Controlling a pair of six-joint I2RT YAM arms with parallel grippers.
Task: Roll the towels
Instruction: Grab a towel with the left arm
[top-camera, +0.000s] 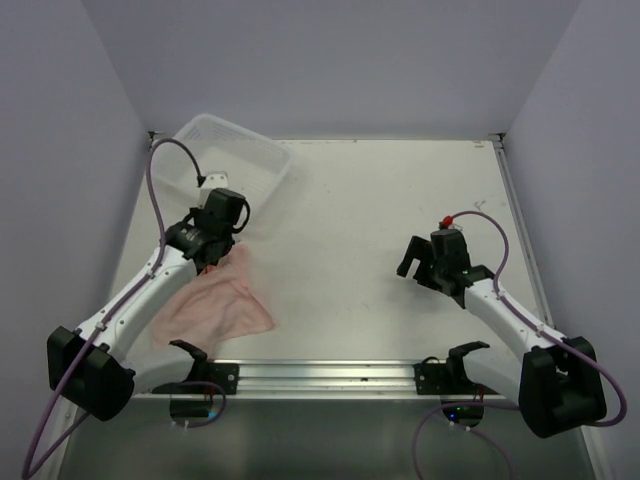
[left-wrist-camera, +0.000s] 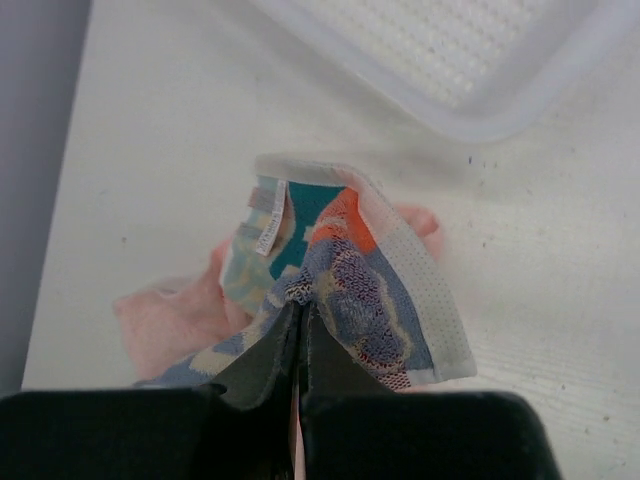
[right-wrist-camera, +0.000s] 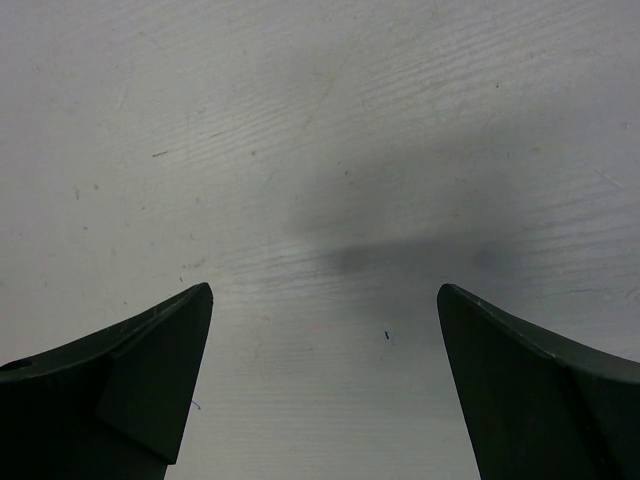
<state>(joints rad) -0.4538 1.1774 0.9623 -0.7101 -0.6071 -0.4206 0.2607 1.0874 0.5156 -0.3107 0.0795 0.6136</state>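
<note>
Pink towel (top-camera: 215, 305) (plain, pale, soft cloth): lies crumpled on the white table (top-camera: 380, 230), just on the arm-base side of the left gripper (top-camera: 222, 232); its far edge runs under that gripper.
Printed towel (left-wrist-camera: 350, 285) (teal, orange and blue patterned cloth with a pale mesh border): hanging from the left gripper's fingers (left-wrist-camera: 270, 365), above the pink towel, with a small white label showing on its fold.
Left gripper: jaws pressed together, pinching a fold of the printed towel.
Right gripper (right-wrist-camera: 325, 290): jaws spread wide with nothing between them, hanging over the table; both towels lie well off to its left.
White mesh plastic basket (top-camera: 225, 160): just beyond the left gripper, at the table's far left corner.
</note>
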